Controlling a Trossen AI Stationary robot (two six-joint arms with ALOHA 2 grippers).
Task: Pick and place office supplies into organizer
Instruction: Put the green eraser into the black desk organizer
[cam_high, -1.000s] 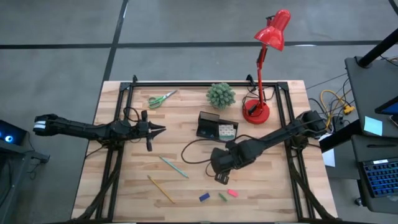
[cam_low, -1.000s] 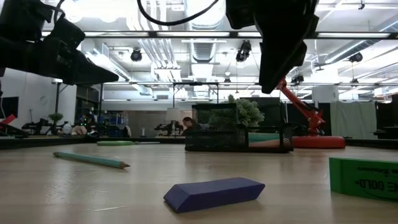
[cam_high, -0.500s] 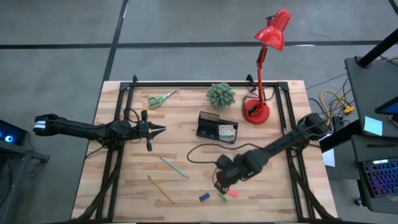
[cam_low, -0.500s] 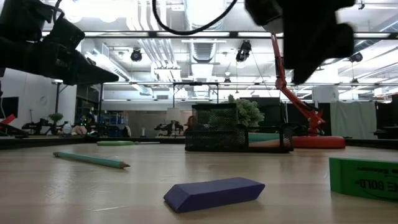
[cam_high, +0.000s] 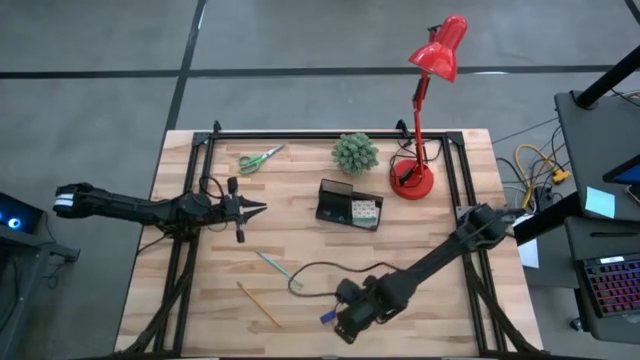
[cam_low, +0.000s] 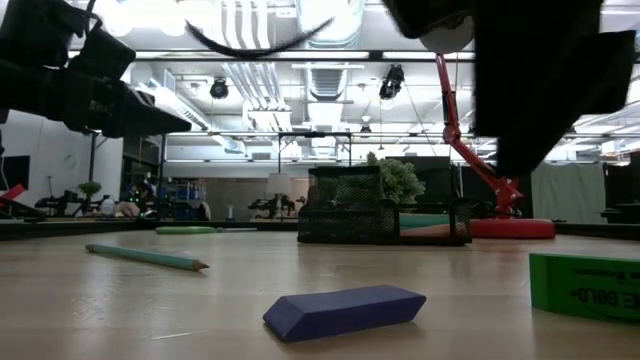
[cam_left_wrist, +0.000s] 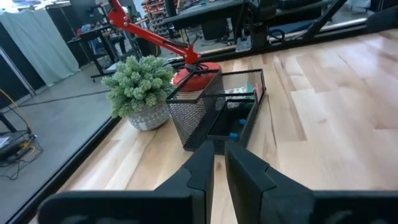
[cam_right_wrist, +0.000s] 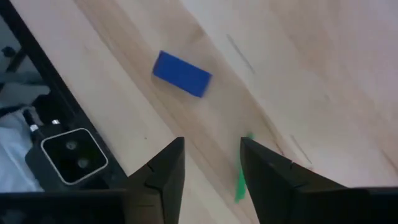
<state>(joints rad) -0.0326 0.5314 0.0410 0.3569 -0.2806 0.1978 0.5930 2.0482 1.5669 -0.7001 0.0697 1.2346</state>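
We see the right gripper hanging released, fingers apart, above the blue eraser near the table's near edge; the left gripper waits clenched, empty, left of the organizer.

You see the black mesh organizer upright at table centre, green-handled scissors lying at its 10 o'clock, teal pencil and yellow pencil at 7 o'clock, blue eraser flat at 6 o'clock.

Blue eraser; green eraser; red lamp; black mesh organizer; teal pencil.
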